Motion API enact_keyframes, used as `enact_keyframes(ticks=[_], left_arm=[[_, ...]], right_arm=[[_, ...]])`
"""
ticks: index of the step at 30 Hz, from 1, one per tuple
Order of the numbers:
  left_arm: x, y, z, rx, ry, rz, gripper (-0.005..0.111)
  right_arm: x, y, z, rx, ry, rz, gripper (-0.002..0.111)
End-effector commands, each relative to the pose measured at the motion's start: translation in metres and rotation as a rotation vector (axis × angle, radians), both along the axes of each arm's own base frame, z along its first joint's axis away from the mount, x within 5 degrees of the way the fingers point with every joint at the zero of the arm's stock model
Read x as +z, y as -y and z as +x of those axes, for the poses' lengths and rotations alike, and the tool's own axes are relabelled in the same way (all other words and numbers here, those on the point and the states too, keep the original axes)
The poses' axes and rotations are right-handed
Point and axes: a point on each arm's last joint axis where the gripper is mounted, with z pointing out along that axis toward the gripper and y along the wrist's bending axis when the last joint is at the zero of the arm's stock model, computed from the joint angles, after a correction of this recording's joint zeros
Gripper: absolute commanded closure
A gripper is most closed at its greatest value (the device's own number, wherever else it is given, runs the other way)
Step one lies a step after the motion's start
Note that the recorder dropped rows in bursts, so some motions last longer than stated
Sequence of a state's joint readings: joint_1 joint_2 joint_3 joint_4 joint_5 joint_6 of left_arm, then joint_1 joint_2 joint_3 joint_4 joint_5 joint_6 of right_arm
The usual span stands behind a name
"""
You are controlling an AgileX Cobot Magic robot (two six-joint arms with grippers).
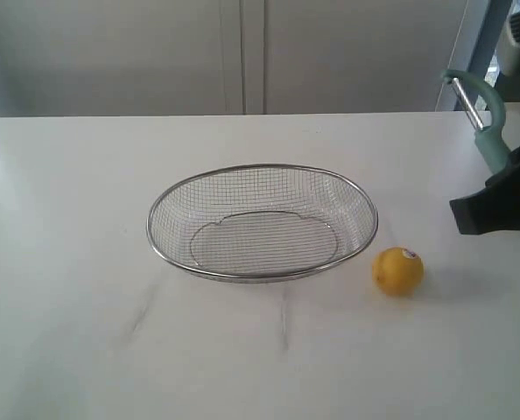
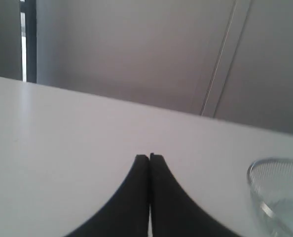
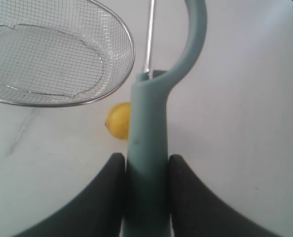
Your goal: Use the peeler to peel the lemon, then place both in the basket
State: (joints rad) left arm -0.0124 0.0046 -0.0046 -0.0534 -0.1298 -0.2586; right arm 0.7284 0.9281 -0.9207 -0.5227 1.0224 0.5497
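The lemon point(image 1: 397, 270) rests on the white table just right of the basket point(image 1: 262, 221), its sticker facing up. At the right edge of the exterior view my right gripper point(image 1: 496, 206) hovers above the table, shut on the teal handle of the peeler point(image 1: 486, 118), whose blade end points up. In the right wrist view the peeler point(image 3: 149, 148) sits clamped between both fingers, the lemon point(image 3: 118, 120) partly hidden behind it, the basket point(image 3: 62, 101) beyond. My left gripper point(image 2: 149, 158) is shut on nothing, over bare table left of the basket point(image 2: 265, 197). The exterior view does not show it.
The white table point(image 1: 85, 262) runs back to a pale wall with panel seams point(image 1: 242, 52). Faint scuff marks point(image 1: 142, 315) lie in front of the basket.
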Motion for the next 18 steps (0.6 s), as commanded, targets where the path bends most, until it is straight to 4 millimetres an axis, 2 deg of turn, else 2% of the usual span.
enact_keyframes(ticks=[1,2,3,5,9,14,18], left_arm=[[0.020,-0.002,-0.003,0.001,0.235,-0.199,0.107],[0.026,-0.003,-0.004,0.001,0.301,-0.213,0.107],[0.039,-0.005,-0.009,0.003,0.453,-0.217,0.107],[0.048,-0.006,-0.015,0.005,0.576,-0.217,0.107],[0.077,-0.005,-0.013,-0.004,0.559,-0.198,0.107],[0.131,0.010,0.004,-0.108,0.594,0.009,0.107],[0.152,0.023,0.020,-0.220,0.603,0.146,0.107]], right_arm=[[0.000,0.004,0.000,-0.017,0.011,-0.018,0.108],[0.001,0.004,0.000,-0.019,0.012,-0.023,0.108],[0.001,0.005,0.000,-0.023,0.013,-0.031,0.108],[0.001,0.005,0.000,-0.023,0.013,-0.031,0.108],[0.001,0.005,0.000,-0.023,0.013,-0.031,0.108],[0.000,0.006,0.000,-0.027,0.007,-0.036,0.108],[0.000,0.006,-0.001,-0.031,0.002,-0.039,0.108]])
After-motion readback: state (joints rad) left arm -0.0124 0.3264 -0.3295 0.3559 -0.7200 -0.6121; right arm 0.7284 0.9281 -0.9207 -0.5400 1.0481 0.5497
